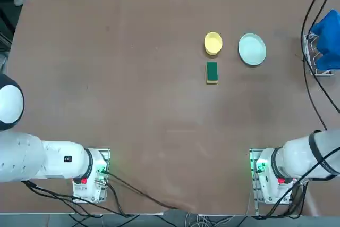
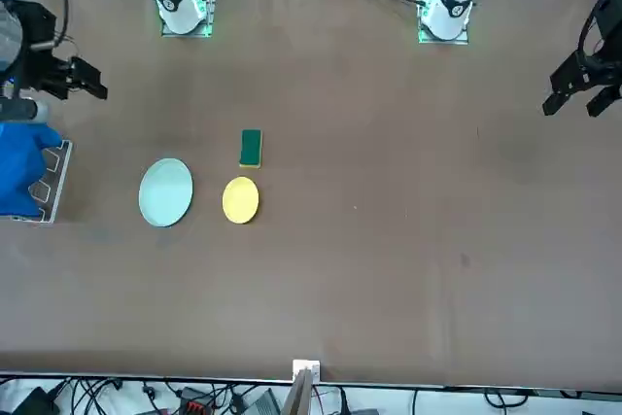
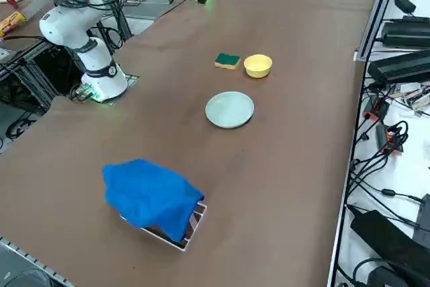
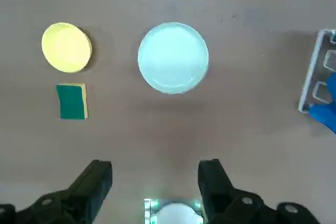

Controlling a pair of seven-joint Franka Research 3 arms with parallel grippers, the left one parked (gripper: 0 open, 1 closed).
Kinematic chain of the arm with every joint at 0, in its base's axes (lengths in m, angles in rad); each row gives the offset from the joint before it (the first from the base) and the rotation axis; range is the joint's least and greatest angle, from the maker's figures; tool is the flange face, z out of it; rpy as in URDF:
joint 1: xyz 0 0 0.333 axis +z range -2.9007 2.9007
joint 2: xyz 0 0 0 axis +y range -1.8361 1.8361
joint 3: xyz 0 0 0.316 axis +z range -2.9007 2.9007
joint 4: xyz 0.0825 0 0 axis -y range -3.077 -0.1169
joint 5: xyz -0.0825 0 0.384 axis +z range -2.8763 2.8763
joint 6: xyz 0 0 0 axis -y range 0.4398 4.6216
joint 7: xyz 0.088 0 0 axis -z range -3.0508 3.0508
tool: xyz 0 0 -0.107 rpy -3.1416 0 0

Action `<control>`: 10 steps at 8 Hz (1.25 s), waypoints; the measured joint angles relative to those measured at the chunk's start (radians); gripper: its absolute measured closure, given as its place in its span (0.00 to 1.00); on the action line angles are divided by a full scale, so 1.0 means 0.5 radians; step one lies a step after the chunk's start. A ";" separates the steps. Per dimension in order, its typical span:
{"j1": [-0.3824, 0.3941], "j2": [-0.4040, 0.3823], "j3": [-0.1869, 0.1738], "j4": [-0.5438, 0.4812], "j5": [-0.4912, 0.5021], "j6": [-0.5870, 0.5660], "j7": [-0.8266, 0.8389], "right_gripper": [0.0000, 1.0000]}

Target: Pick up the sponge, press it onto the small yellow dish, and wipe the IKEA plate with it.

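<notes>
While the brown table (image 1: 133,104) lies mostly bare, the sponge (image 1: 212,72) rests green side up just on the robot's side of the small yellow dish (image 1: 213,43), with the IKEA plate (image 1: 252,49) beside the dish to the right. Farther right, a blue cloth (image 1: 328,31) drapes a rack at the table's edge. Cables crowd the surrounding floor. The right gripper (image 4: 155,182) hangs high above the table near the plate, jaws spread wide, holding nothing.

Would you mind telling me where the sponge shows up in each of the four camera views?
Top view: the sponge lies right of centre, just below the small yellow dish.
Front view: left of centre, just above that dish.
Right side view: upper middle, left of the dish.
Right wrist view: beside the dish.
Shared landmark: the small yellow dish.
</notes>
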 joint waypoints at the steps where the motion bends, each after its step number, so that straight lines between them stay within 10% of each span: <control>1: 0.042 -0.022 0.002 -0.152 0.001 0.177 0.032 0.00; 10: 0.587 -0.104 0.020 -1.285 0.006 1.536 0.917 0.00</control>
